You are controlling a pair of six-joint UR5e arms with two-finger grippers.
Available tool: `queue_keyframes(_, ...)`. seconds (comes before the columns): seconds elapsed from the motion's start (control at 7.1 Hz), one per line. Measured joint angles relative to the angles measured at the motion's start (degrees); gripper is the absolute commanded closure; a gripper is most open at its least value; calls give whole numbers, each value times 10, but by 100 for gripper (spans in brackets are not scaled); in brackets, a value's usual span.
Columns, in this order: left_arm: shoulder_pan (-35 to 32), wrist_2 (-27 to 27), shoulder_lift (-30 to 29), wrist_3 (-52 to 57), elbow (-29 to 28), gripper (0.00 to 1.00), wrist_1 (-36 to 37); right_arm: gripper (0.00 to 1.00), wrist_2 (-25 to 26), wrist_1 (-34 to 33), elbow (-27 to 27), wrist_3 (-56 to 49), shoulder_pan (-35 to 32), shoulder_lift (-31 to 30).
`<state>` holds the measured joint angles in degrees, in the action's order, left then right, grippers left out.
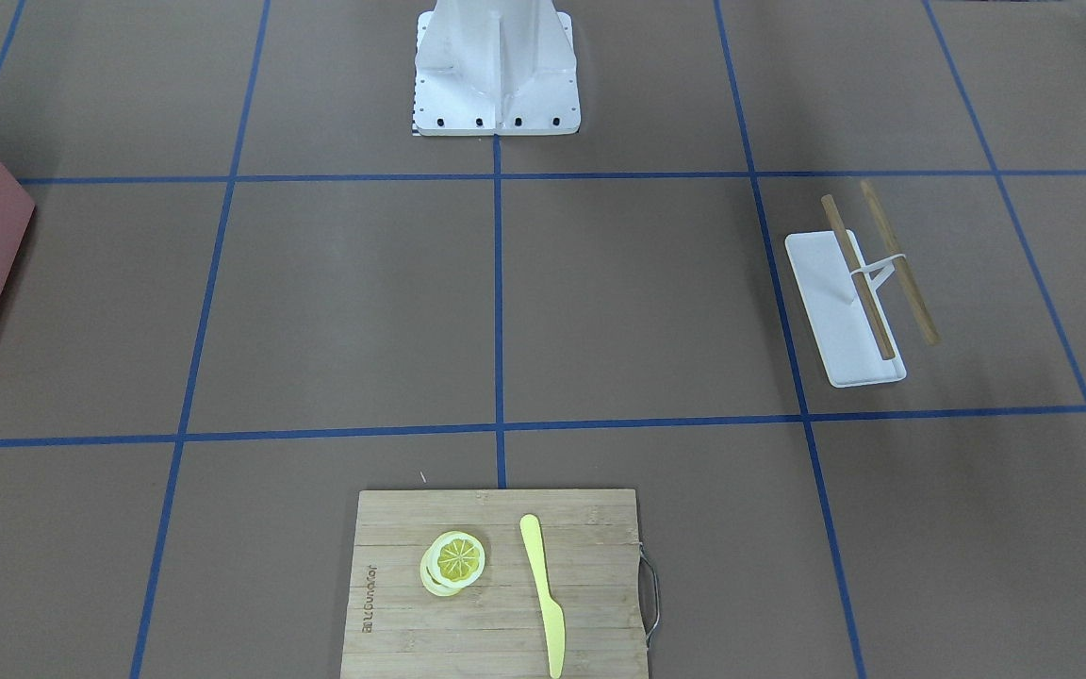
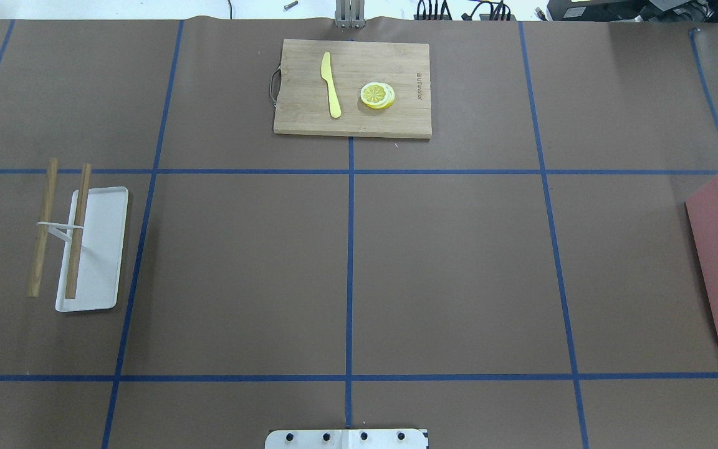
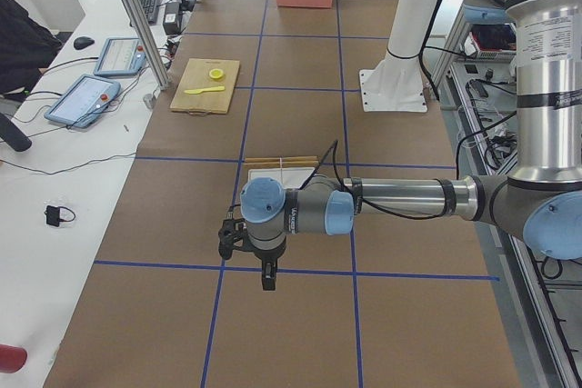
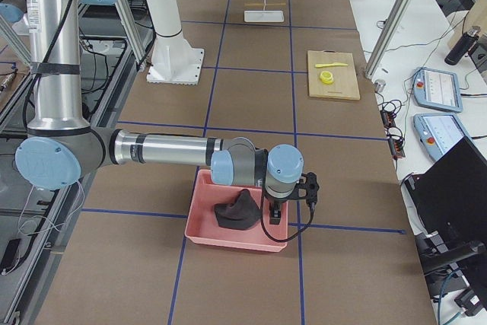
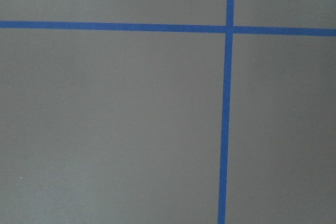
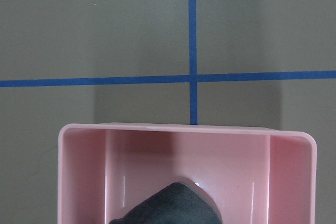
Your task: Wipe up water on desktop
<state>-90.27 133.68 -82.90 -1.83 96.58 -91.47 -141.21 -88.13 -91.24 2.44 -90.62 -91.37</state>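
The desktop (image 2: 459, 268) is a matte brown surface with blue tape lines; I see no water on it in any view. A dark grey cloth (image 4: 237, 211) lies crumpled in a pink bin (image 4: 204, 230) at the table's right end, and it also shows in the right wrist view (image 6: 168, 205). My right gripper (image 4: 274, 217) hangs over the bin next to the cloth. My left gripper (image 3: 267, 277) hangs over bare desktop near a tape crossing. Both grippers show only in the side views, so I cannot tell whether they are open or shut.
A bamboo cutting board (image 2: 309, 118) with a yellow knife (image 2: 330, 84) and lemon slices (image 2: 377, 95) lies at the far middle. A white tray (image 2: 100, 249) with a two-stick wooden rack (image 2: 77, 231) sits on the left. The robot's base (image 1: 496, 75) stands at the near edge.
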Motion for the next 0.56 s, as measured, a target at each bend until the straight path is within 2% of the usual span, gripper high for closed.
queue_keyframes(0.56, 0, 0, -3, 0, -1, 2, 0, 0, -4, -2, -11, 0, -6, -7)
